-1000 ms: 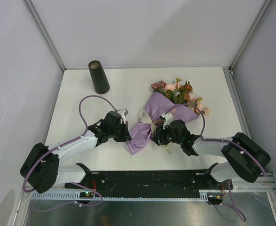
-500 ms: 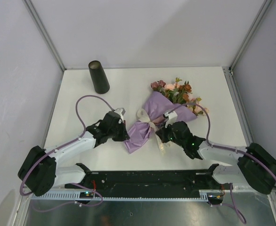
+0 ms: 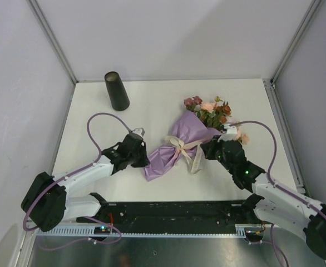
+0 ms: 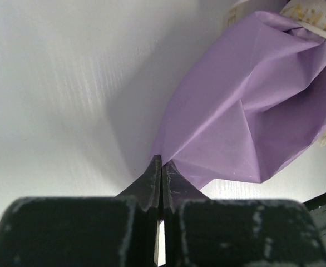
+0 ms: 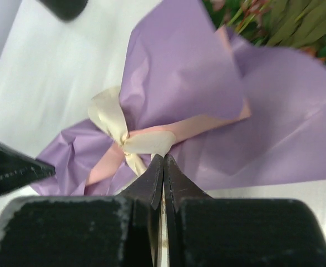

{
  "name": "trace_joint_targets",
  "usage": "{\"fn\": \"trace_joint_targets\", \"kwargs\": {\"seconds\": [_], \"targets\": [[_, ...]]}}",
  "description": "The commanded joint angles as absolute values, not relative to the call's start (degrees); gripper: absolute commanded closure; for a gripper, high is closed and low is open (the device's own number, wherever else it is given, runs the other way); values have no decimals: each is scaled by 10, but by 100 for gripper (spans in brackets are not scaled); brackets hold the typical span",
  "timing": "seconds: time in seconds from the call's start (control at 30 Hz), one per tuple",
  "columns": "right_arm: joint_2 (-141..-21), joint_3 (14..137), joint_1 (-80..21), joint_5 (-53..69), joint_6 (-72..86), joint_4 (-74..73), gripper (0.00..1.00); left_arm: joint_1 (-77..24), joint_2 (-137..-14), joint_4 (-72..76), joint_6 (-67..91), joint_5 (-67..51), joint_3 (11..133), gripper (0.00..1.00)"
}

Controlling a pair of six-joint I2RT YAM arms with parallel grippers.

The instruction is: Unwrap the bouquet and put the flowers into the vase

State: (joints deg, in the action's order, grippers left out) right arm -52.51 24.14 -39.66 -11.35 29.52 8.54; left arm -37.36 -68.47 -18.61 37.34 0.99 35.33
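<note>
- Top external view showed the bouquet (image 3: 192,135) lying on its side near the middle of the desk (image 3: 152,108). It was wrapped and tied, with the flowers (image 3: 210,111) pointing far right and the paper tail pointing near left.
- The vase (image 3: 117,90) stood upright toward the far left of the desk, well apart from the bouquet, with nothing seen in it.
- The left jaws were pressed together, their tips against the edge of the purple paper (image 4: 246,111) at the tail. Whether a fold was caught between them could not be told.
- The right jaws were closed to the right of the knot of the cream ribbon (image 5: 118,125). A loose end ran into them, so they looked to be pinching that end.
- The step in hand was judged to be untying the ribbon, the first part of unwrapping. No flower was free yet.
- The next move likely called for a pull on the ribbon end away from the knot, with the left jaws stopping the wrapper from sliding along.
- Counted: one bouquet, one vase, one ribbon, one purple wrapper with a pink layer (image 5: 207,125) at its edge, and two sets of jaws. The flower heads were too crowded for an exact count, though there were clearly more than five.
</note>
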Motion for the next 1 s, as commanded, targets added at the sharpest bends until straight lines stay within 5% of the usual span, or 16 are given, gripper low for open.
{"fn": "trace_joint_targets", "kwargs": {"seconds": [0.0,0.4,0.97], "targets": [[-457,252,-367,-185,346,27,100,-373,-673,-196,388,52,347,100],[-406,276,-239,-173,366,-38,100,-374,-671,-212,405,91,345,100],[-489,435,32,-79,399,-60,100,-373,-661,-229,435,130,345,100]]}}
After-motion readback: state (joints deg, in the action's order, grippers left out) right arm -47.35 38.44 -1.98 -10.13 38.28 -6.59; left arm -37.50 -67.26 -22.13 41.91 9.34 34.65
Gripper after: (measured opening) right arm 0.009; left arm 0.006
